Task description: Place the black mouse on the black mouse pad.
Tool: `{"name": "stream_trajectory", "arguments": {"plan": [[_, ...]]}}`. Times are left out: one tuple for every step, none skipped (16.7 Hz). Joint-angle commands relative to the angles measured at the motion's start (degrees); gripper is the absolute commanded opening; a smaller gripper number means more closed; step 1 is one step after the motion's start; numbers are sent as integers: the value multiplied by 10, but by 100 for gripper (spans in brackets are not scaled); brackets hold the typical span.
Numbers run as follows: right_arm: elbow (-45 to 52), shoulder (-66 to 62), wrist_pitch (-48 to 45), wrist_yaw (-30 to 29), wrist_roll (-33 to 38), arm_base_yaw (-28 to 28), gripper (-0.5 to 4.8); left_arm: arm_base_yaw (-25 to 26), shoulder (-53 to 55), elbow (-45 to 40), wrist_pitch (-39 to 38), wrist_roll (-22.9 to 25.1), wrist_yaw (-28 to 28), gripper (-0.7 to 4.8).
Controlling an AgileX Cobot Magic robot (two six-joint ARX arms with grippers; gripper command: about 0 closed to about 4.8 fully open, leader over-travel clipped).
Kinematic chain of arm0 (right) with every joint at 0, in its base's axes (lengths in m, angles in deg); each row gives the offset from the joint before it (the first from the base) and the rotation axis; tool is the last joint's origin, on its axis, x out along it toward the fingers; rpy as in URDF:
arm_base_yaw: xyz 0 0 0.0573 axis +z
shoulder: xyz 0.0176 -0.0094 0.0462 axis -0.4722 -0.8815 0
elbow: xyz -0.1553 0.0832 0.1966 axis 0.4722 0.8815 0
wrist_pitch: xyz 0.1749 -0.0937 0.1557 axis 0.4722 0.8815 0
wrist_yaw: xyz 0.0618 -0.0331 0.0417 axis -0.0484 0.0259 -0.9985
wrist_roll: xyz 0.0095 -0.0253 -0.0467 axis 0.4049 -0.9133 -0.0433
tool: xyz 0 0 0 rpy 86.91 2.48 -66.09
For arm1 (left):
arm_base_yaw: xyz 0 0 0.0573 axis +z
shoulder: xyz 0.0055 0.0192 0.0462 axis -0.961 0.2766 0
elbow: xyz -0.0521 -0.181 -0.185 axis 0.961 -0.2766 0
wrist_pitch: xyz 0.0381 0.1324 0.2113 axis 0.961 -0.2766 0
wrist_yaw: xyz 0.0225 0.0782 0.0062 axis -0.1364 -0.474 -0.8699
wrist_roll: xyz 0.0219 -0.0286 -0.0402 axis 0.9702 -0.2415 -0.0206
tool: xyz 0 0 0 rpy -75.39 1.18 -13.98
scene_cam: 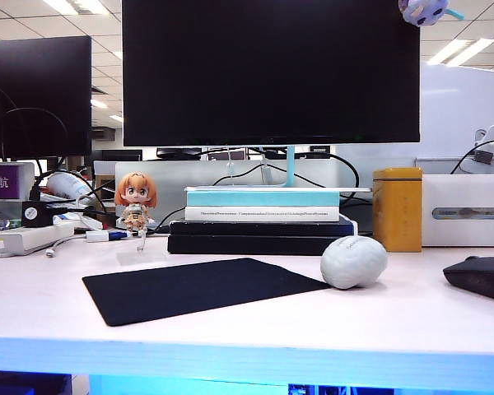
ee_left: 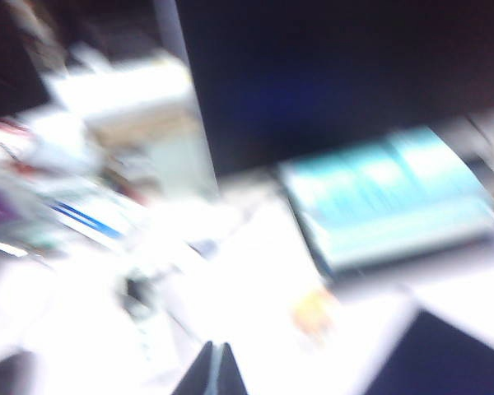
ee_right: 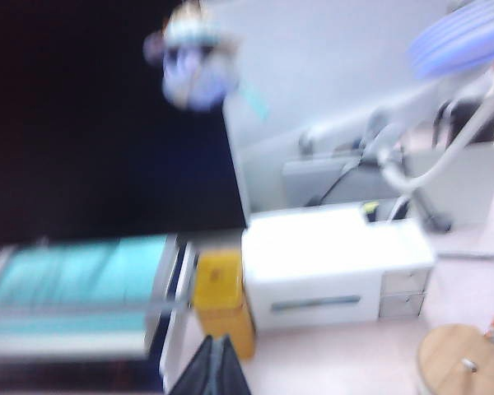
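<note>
The black mouse (scene_cam: 482, 276) lies on the white desk at the far right edge of the exterior view. The black mouse pad (scene_cam: 202, 288) lies flat at centre-left, with a grey brain-shaped ball (scene_cam: 354, 262) between the two. Neither arm shows in the exterior view. The left wrist view is badly blurred. In it my left gripper (ee_left: 217, 346) is shut and empty above the desk, and a corner of the mouse pad (ee_left: 445, 358) shows. My right gripper (ee_right: 216, 339) is shut and empty, pointing toward a yellow tin (ee_right: 222, 300). The mouse is out of both wrist views.
A large monitor (scene_cam: 270, 72) stands behind a stack of books (scene_cam: 262, 218). The yellow tin (scene_cam: 398, 208) and a white box (scene_cam: 467, 210) are at the back right. A small figurine (scene_cam: 136, 202) and cables are at the back left.
</note>
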Motion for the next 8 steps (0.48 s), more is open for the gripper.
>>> {"name": "stream_trajectory", "arguments": {"plan": [[-61, -73, 94, -73, -67, 1, -2, -1, 15, 36, -125, 64, 91, -6], [-67, -90, 120, -89, -83, 2, -2, -4, 15, 37, -141, 64, 92, -6], [-69, -114, 158, -100, -118, 6, -2, -12, 15, 37, -166, 67, 104, -6], [-69, -131, 186, -99, -150, 13, -2, -20, 15, 37, -172, 76, 114, -5], [-69, -148, 213, -99, -176, 23, -2, -31, 15, 37, -168, 77, 118, -5], [-69, -170, 239, -99, -200, 38, -1, -51, 16, 37, -162, 77, 118, -5], [-69, -188, 255, -98, -217, 51, -1, -66, 18, 37, -159, 77, 118, -6], [-69, -206, 267, -87, -221, 59, -1, -71, 20, 37, -160, 76, 120, -6]]}}
